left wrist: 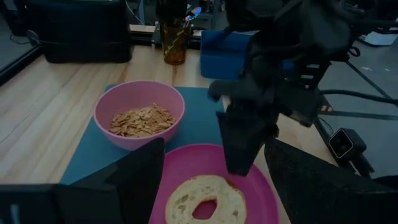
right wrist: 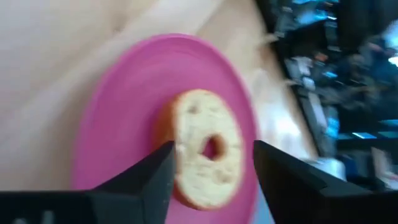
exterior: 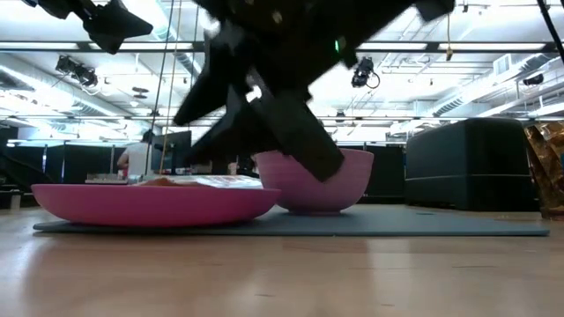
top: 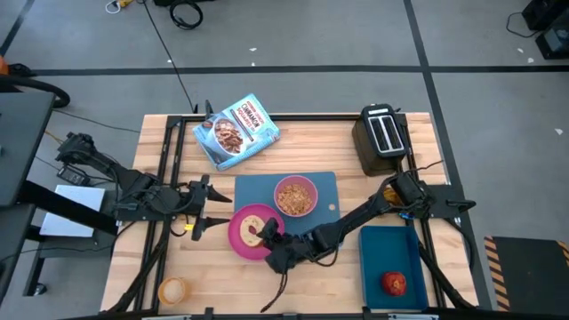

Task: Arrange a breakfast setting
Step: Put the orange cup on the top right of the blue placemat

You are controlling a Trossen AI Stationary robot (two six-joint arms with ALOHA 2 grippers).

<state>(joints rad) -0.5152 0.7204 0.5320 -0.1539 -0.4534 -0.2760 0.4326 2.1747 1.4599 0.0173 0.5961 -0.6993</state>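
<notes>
The pink plate (top: pixel 240 238) lies on the blue mat's (top: pixel 258 188) near left corner, and the bagel (top: pixel 256 228) lies flat on it. The pink bowl (top: pixel 295 196), holding cereal, stands on the mat beside the plate. My right gripper (top: pixel 269 238) hangs open just over the plate's right side; in its wrist view (right wrist: pixel 211 155) its fingers frame the bagel (right wrist: pixel 205 149). My left gripper (top: pixel 203 209) is open and empty, left of the plate, pointing at it. The amber cup (top: pixel 172 289) stands at the right, between the toaster and the blue tray. The red apple (top: pixel 395 283) lies on the darker blue tray (top: pixel 391 249). The spoon stands in the cup.
A black toaster (top: pixel 382 135) stands at the far right. A cereal bag (top: pixel 236 132) lies at the far middle. The right arm (top: pixel 364 213) stretches across the mat's near right corner. Bare wood lies along the near edge, left of the tray.
</notes>
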